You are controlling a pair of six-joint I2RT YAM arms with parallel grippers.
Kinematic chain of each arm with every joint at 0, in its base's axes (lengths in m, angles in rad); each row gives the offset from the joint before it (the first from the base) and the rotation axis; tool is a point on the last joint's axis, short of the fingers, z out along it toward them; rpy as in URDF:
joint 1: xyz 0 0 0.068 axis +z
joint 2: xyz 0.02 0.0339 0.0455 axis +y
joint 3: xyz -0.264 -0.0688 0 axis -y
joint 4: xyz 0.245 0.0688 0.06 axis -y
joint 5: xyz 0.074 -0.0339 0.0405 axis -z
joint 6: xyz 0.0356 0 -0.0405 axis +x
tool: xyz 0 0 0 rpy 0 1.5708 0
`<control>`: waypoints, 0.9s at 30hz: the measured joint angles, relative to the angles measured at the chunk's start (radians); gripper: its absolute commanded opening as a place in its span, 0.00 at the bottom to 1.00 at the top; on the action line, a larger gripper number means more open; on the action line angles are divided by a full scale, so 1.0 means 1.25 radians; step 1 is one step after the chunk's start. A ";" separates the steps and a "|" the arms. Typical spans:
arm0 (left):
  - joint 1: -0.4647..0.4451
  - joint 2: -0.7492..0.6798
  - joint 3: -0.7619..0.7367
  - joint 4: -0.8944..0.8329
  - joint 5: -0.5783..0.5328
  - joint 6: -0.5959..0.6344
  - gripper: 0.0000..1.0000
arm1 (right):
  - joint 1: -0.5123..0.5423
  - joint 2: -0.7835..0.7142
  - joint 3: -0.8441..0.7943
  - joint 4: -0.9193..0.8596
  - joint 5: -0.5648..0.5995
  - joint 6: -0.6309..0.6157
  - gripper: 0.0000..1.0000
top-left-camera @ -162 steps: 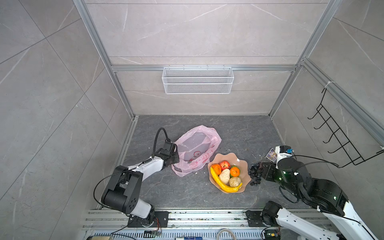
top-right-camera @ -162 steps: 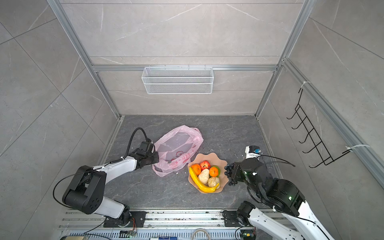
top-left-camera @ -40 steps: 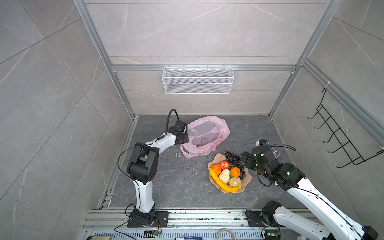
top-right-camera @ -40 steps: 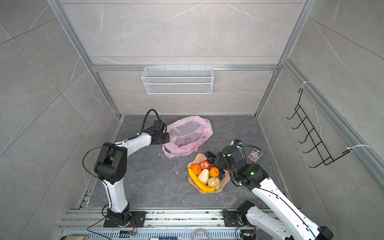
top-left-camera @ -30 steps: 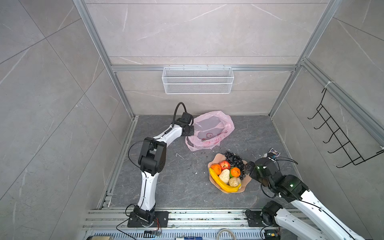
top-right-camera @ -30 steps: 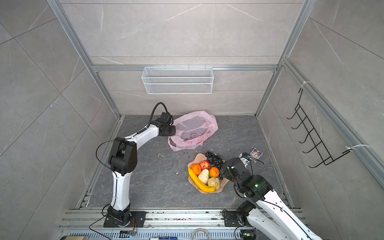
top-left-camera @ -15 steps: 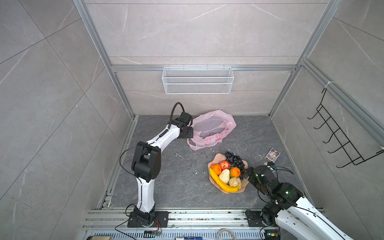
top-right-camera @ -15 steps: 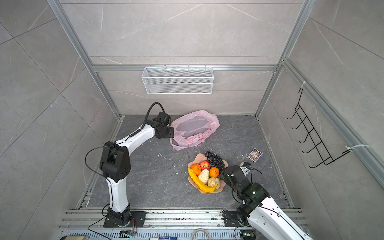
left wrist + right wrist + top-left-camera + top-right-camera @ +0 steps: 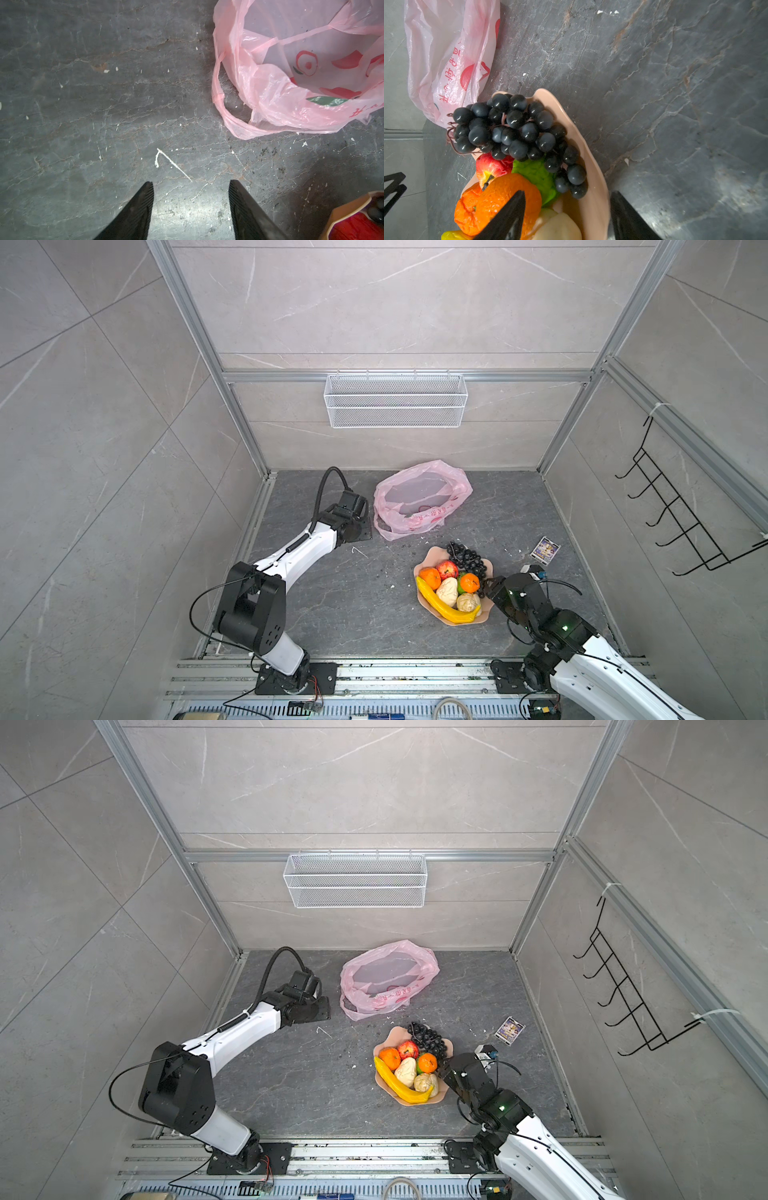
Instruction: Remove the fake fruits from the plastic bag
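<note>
While the plastic bag (image 9: pixel 419 499) lay slack near the back wall, the fake fruits (image 9: pixel 448 591) sat piled in the peach dish (image 9: pixel 434 552), apart from it. Left gripper (image 9: pixel 191 184): jaws apart over bare floor (image 9: pixel 104 124), holding nothing. Right gripper (image 9: pixel 566 192): jaws apart, straddling the dish rim, gripping nothing.

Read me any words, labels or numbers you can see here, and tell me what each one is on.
plastic bag: red printed characters and marks, creased and turned; I cannot read them.
small card: colourful print, too small to read.
No other text shows.
</note>
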 measured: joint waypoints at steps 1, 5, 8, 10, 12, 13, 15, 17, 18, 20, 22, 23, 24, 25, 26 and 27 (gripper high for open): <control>0.000 -0.012 -0.012 0.005 -0.004 -0.002 0.61 | 0.000 0.010 -0.002 0.011 -0.001 -0.001 0.56; 0.000 -0.054 -0.039 0.015 -0.020 -0.002 0.61 | 0.000 0.055 -0.004 0.053 -0.005 -0.009 0.49; 0.000 -0.066 -0.047 0.026 -0.033 -0.002 0.61 | 0.000 0.087 -0.004 0.089 -0.014 -0.017 0.44; 0.000 -0.066 -0.056 0.033 -0.038 -0.002 0.61 | 0.000 0.112 -0.003 0.112 -0.022 -0.023 0.41; 0.000 -0.066 -0.071 0.037 -0.039 -0.002 0.61 | 0.000 0.144 -0.001 0.139 -0.032 -0.031 0.38; 0.000 -0.066 -0.079 0.039 -0.039 -0.002 0.61 | 0.000 0.159 0.000 0.154 -0.037 -0.034 0.38; 0.000 -0.066 -0.093 0.041 -0.041 -0.002 0.61 | 0.000 0.195 0.003 0.183 -0.050 -0.038 0.37; 0.000 -0.066 -0.103 0.043 -0.043 -0.002 0.61 | 0.000 0.227 0.008 0.208 -0.060 -0.041 0.37; 0.000 -0.066 -0.107 0.044 -0.045 -0.002 0.61 | 0.000 0.243 0.011 0.221 -0.064 -0.043 0.37; 0.000 -0.066 -0.114 0.046 -0.052 -0.002 0.61 | 0.000 0.271 0.018 0.246 -0.072 -0.047 0.37; 0.001 -0.069 -0.122 0.047 -0.058 -0.002 0.61 | 0.000 0.301 0.027 0.270 -0.081 -0.053 0.37; 0.002 -0.072 -0.126 0.047 -0.059 -0.002 0.61 | 0.000 0.319 0.033 0.284 -0.082 -0.056 0.37; 0.002 -0.075 -0.130 0.048 -0.060 -0.002 0.61 | 0.001 0.332 0.038 0.294 -0.086 -0.058 0.37; 0.002 -0.079 -0.134 0.048 -0.061 -0.002 0.61 | 0.001 0.348 0.043 0.306 -0.088 -0.059 0.37; 0.002 -0.082 -0.138 0.049 -0.062 -0.002 0.61 | 0.002 0.362 0.047 0.317 -0.091 -0.059 0.37; 0.002 -0.085 -0.141 0.049 -0.062 -0.002 0.61 | 0.005 0.376 0.052 0.327 -0.093 -0.059 0.37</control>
